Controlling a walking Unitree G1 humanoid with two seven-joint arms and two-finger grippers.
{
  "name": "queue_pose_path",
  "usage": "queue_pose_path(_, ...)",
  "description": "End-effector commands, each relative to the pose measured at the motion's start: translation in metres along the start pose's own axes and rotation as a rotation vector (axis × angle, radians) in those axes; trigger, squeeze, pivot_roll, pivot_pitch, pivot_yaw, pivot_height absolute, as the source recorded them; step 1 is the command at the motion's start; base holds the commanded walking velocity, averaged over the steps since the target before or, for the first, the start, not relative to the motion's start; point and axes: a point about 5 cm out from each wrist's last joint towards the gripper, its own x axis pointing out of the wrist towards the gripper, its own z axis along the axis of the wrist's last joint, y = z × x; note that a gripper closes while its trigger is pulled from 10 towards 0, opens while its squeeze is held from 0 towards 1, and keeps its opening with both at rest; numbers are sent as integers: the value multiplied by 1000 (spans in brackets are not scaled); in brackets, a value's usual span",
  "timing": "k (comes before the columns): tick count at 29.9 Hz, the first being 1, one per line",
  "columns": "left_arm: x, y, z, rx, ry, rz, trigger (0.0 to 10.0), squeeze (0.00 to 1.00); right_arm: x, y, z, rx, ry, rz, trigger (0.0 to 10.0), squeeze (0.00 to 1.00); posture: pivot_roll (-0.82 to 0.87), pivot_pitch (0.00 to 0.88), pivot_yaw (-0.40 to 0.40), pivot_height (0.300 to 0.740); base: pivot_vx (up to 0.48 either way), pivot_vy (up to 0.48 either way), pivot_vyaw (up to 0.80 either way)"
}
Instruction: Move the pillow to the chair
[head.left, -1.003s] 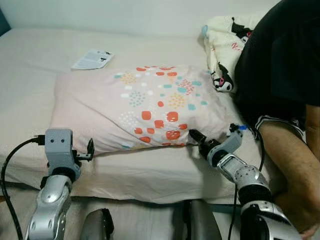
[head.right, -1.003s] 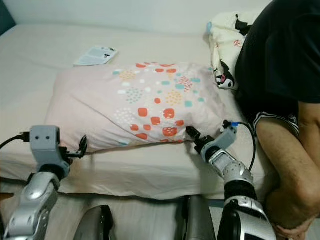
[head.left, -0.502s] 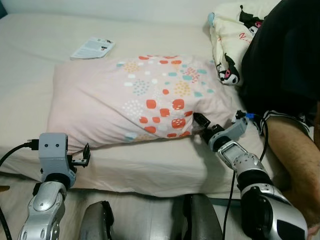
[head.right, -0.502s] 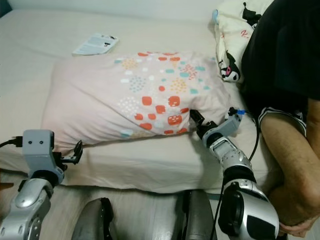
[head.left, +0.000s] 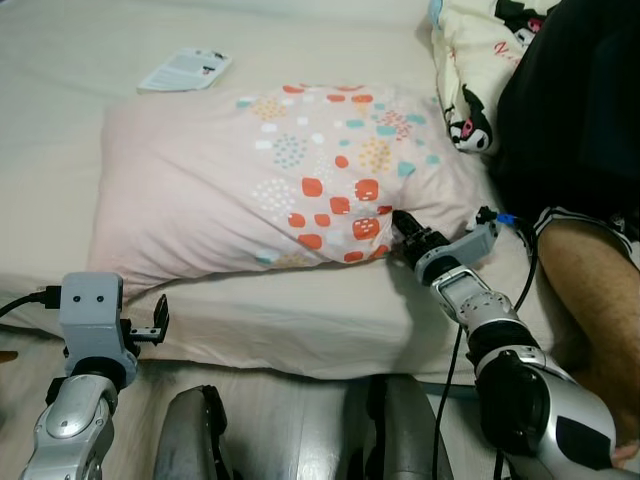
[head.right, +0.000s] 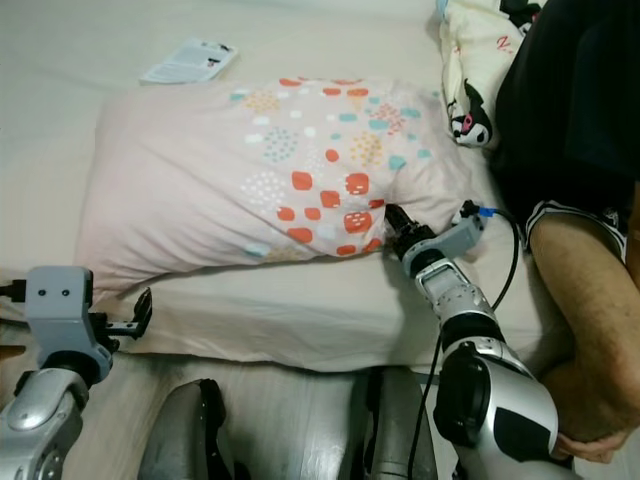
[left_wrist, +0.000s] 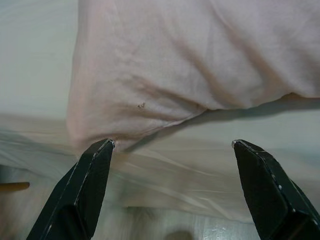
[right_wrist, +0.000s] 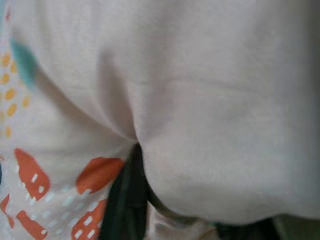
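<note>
Head views: a pink pillow (head.left: 270, 190) with orange, teal and white dots lies flat on the bed (head.left: 300, 320), across the middle of the frame. A leaflet (head.left: 186, 69) lies on the sheet at upper left, apart from the pillow's far corner. At upper right sits a cartoon-print cushion (head.left: 470, 70), and beside it a person in a black shirt (head.left: 580, 110) with a bare forearm (head.left: 595, 300) at the right edge.

The right gripper (head.left: 402, 226) is at centre right, its black fingers pushed into the pillow's near right edge, next to the orange squares. The fabric hides the fingertips here, so the gap between the jaws cannot be judged from these views. The left gripper (head.left: 160, 318) sits at lower left, at the bed's near edge, just below and short of the pillow's near left corner; it is not touching the pillow.

Left wrist view: the two black fingers (left_wrist: 85, 190) stand wide apart at the lower corners of the frame. The pillow's corner fills the upper part, ahead of the tips and not between them; the rumpled sheet lies in the gap.

Right wrist view: pink pillow fabric bulges close over the lens, with orange print at lower left. One dark finger (right_wrist: 126, 197) shows in a deep fold at bottom centre, with cloth gathered round it. The jaws appear to be pinching the pillow's edge.
</note>
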Motion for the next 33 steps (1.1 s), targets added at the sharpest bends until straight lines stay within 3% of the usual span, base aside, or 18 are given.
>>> queue_pose_path(1,-2,4,-2,11,20,3,10000,0,-2,-4,4,-7,-14,-16,0,0,89,361,-51,450,0,0,0)
queue_pose_path(5,-1,4,-2,12,23,3,10000,0,-3,-4,6,-24,-14,0,0,0,86,360,-47,450,0,0,0)
queue_pose_path(9,0,3,-2,10,28,1,10000,0,-2,0,7,-100,-1,44,0,0,85,357,-43,450,0,0,0)
queue_pose_path(12,3,1,0,-6,22,3,10000,0,4,19,16,-167,-15,157,0,0,79,343,-41,450,0,0,0)
queue_pose_path(18,6,0,1,-21,19,7,10000,0,6,29,19,-217,-5,216,0,0,66,329,-41,450,0,0,0)
queue_pose_path(19,16,-4,4,-42,13,24,10000,0,6,56,26,-271,18,391,0,0,34,293,-42,460,0,0,0)
queue_pose_path(22,16,-4,4,-42,13,24,10000,0,6,56,26,-271,18,391,0,0,34,293,-42,460,0,0,0)
queue_pose_path(23,26,-11,9,-51,-3,26,10000,0,-3,89,23,-318,75,601,0,0,12,258,-43,469,0,0,0)
queue_pose_path(25,26,-11,9,-51,-3,26,10000,0,-3,89,23,-318,75,601,0,0,12,258,-43,469,0,0,0)
queue_pose_path(28,37,-18,14,-68,-29,15,10000,0,-25,116,1,-394,207,812,0,0,-13,218,-42,484,0,0,0)
queue_pose_path(31,40,-21,15,-81,-37,11,10000,0,-33,122,-5,-409,241,862,0,0,-20,205,-43,489,0,0,0)
queue_pose_path(33,45,-27,18,-102,-59,4,10000,0,-46,134,-6,-413,267,942,0,0,-30,168,-47,498,0,0,0)
